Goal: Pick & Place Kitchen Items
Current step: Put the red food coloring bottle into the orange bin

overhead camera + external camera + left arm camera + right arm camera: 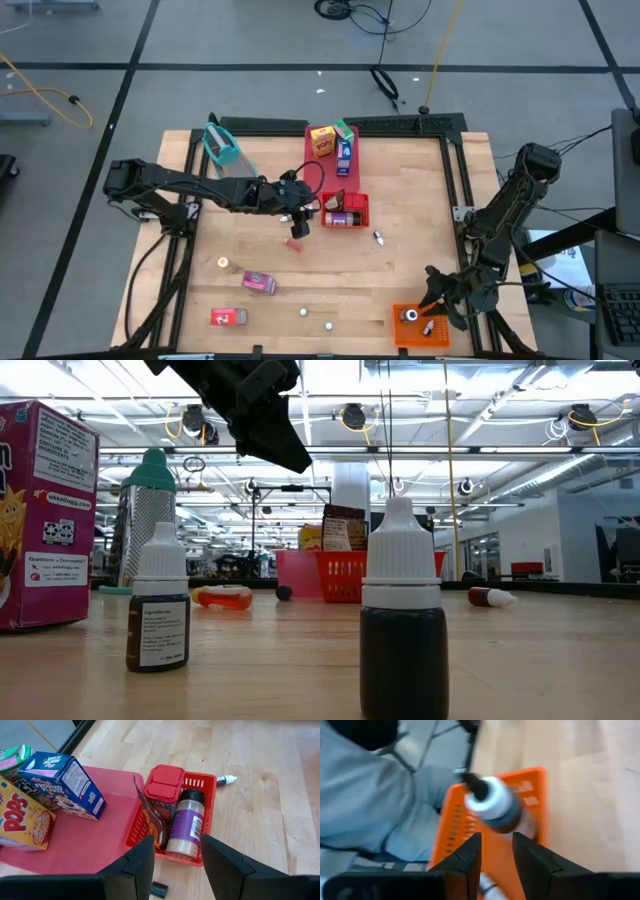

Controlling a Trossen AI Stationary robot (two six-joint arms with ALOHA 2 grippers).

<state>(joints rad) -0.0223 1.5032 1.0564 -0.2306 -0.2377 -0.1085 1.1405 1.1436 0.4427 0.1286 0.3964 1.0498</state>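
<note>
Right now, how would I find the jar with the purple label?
Find the flat red tray at the table's far middle. Right beside it sits a small red basket. The jar lies there on its side, purple-labelled with a dark cap, next to a red-lidded container.

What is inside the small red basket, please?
The red basket holds a purple-labelled jar, a red-lidded container and a brown packet. Anything beneath them is covered.

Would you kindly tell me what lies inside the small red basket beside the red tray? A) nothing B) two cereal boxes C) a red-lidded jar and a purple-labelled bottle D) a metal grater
C: the left wrist view shows the red-lidded jar and purple-labelled bottle lying side by side in the red basket.
</note>
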